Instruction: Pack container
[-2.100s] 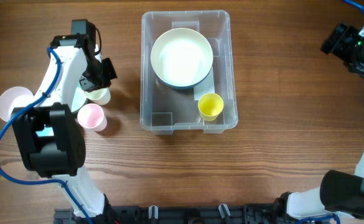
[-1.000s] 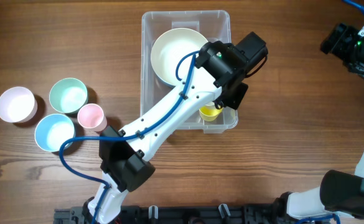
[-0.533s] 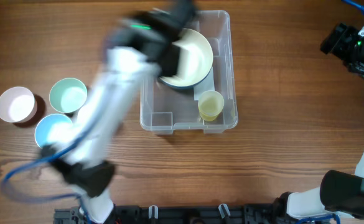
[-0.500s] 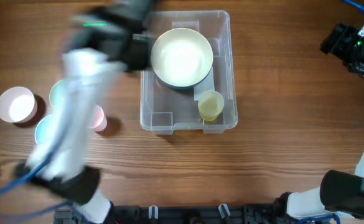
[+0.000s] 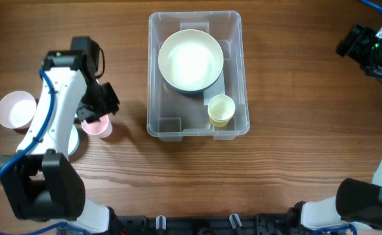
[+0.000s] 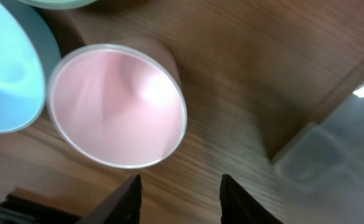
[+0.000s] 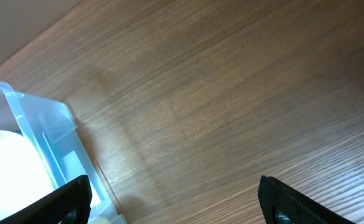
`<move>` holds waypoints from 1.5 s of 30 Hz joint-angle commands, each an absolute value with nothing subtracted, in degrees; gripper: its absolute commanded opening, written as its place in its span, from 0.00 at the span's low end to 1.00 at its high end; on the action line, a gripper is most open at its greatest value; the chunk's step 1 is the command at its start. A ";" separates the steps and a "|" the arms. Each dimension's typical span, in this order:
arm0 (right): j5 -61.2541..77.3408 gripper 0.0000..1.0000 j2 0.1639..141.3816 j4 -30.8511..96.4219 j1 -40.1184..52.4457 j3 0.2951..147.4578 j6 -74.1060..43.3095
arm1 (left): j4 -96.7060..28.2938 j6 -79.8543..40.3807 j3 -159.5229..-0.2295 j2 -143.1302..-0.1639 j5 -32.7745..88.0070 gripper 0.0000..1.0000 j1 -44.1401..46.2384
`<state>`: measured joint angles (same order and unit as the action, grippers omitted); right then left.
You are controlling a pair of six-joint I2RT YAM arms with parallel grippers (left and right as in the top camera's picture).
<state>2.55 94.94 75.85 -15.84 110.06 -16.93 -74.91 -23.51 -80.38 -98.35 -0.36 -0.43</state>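
Note:
The clear plastic container [image 5: 155,78] stands mid-table. It holds a large white bowl [image 5: 191,60] and a pale yellow cup [image 5: 221,109]. My left gripper [image 5: 100,108] hovers open and empty just above a pink cup [image 5: 98,128] left of the container. In the left wrist view the pink cup [image 6: 116,106] stands upright just ahead of my gripper [image 6: 182,200], not between the fingers. The container's corner [image 6: 331,158] shows at right. My right gripper [image 5: 368,49] is open and empty at the far right, high over bare wood; its wrist view shows the container's corner [image 7: 42,134].
A pale pink bowl [image 5: 14,109] sits at the far left. A blue bowl [image 6: 7,74] lies beside the pink cup, and a green bowl's rim [image 6: 57,2] shows behind it; my left arm covers most of both from overhead. Wooden table all round.
My left arm has swung from over the container back to the left and now hangs over the pink cup. The cup in the container looks paler than before. The right arm has not moved.

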 commanded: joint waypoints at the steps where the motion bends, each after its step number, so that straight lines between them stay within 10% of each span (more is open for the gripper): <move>1: 3.05 0.87 95.44 75.90 -15.62 109.84 -17.98 | -70.67 -24.27 -73.21 -97.67 1.26 0.46 -0.10; 12: 3.05 0.87 95.44 75.99 -15.62 109.84 -17.96 | -63.57 -24.23 -70.28 -97.71 -5.06 0.56 -0.12; 22: 3.05 0.87 95.44 76.12 -15.62 109.84 -18.00 | -60.60 -24.27 -70.28 -99.46 -4.99 0.04 -0.10; 30: 3.05 0.87 95.44 75.90 -15.62 109.84 -18.00 | -70.41 -24.25 -76.95 -96.05 -4.16 0.04 1.39; 45: 3.03 0.88 95.44 75.96 -15.62 109.84 -18.04 | -65.63 -7.62 -102.76 -93.25 2.20 0.04 43.33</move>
<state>2.55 94.94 75.92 -15.84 110.04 -17.34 -67.72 -15.00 -102.72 -89.80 1.10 39.88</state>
